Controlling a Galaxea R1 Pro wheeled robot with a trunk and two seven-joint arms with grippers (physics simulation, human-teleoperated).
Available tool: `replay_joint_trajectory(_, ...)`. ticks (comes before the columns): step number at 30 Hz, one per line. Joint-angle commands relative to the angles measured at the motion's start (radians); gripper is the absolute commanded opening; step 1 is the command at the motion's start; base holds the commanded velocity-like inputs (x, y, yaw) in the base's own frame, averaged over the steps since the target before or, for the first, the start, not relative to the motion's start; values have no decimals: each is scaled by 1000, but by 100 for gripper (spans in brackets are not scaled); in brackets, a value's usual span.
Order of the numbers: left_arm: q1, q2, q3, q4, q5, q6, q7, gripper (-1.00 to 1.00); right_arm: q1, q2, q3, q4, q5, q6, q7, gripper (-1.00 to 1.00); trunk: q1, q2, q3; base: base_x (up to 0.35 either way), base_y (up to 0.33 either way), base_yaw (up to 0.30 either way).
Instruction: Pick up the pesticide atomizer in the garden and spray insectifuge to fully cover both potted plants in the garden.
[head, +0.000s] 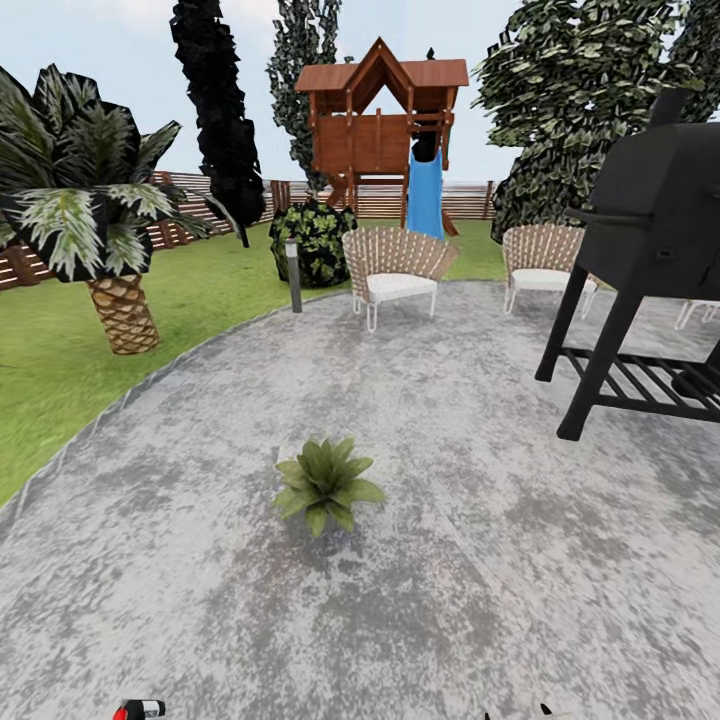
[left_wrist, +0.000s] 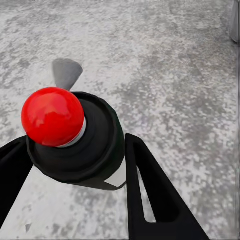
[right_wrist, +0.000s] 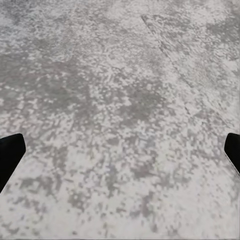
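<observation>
Pesticide atomizer (left_wrist: 75, 145) sits in the left claw (left_wrist: 75, 170), seen end-on in the left wrist view: dark round body, red ball-shaped cap on a silver neck. Its red-and-white tip also peeks in at the bottom edge of the head view (head: 138, 710). Likely a small, light, rigid plastic bottle with smooth, slightly slippery sides; best held around the body below the cap, leaving the nozzle free. That is how it looks held now.

Left claw: two black fingers (left_wrist: 150, 190) closed against opposite sides of the bottle body, gap only as wide as the bottle. Grip looks firm, contact on both sides.

Right claw (right_wrist: 120, 155): only the two black fingertips show at the frame edges, spread wide, nothing between them, just grey mottled patio (right_wrist: 120, 100) beneath.

One potted plant (head: 327, 483), a low olive-green rosette, sits on the patio ahead, well apart from both claws. Second plant not visible. Grill (head: 640, 260) stands to the right.
</observation>
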Motion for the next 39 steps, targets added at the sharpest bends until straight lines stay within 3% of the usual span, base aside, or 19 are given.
replay_joint_trajectory(1,-1,1,-1,1,7,-3,-4,-100,-1,3,-6,0,11,-4,-1,100,0,0,-1,237,-171,11)
replay_joint_trajectory(16,1,-1,-7,19,0,1,-11,-100,0,0,-11,26,12,-3,-1,100,0,0,-1,21,-14,1)
replay_joint_trajectory(17,16,31,-31,77,-77,-1,-47,-100,-1,4,-7,43,19,0,4,100,0,0,-1,0,0,0)
replay_joint_trajectory(18,14,47,-45,81,-141,1,-85,-100,-1,3,-7,54,20,1,7,100,0,0,-1,0,0,0)
replay_joint_trajectory(20,11,59,-55,83,-223,6,-147,-100,-1,-2,-7,46,21,2,9,100,0,0,-1,0,0,0)
replay_joint_trajectory(23,2,67,-57,82,-283,13,-205,-100,0,-7,-6,-12,23,3,11,100,0,0,-1,0,0,0)
replay_joint_trajectory(25,-23,71,-59,82,-301,28,-222,-100,0,-9,-2,-65,40,3,15,100,0,0,-1,0,0,0)
replay_joint_trajectory(28,-98,84,-63,82,-353,107,-260,-100,-4,-10,24,-162,139,9,84,100,0,0,-1,0,0,0)
replay_joint_trajectory(31,-176,96,-63,82,-443,203,-350,-100,-45,-8,36,-197,246,47,190,100,0,0,-1,0,0,0)
replay_joint_trajectory(32,-189,98,-64,82,-459,214,-368,-100,-56,-7,37,-199,258,56,203,100,0,0,-1,0,0,0)
replay_joint_trajectory(36,-276,98,-64,81,-593,251,-524,-100,-156,-3,55,-189,324,110,300,100,0,0,-1,0,0,0)
replay_joint_trajectory(37,-284,97,-64,80,-611,252,-544,-100,-167,-3,61,-188,329,112,320,100,0,0,-1,0,0,0)
replay_joint_trajectory(39,-316,89,-63,75,-688,257,-619,-100,-202,-2,88,-185,350,120,421,100,0,0,-1,0,0,0)
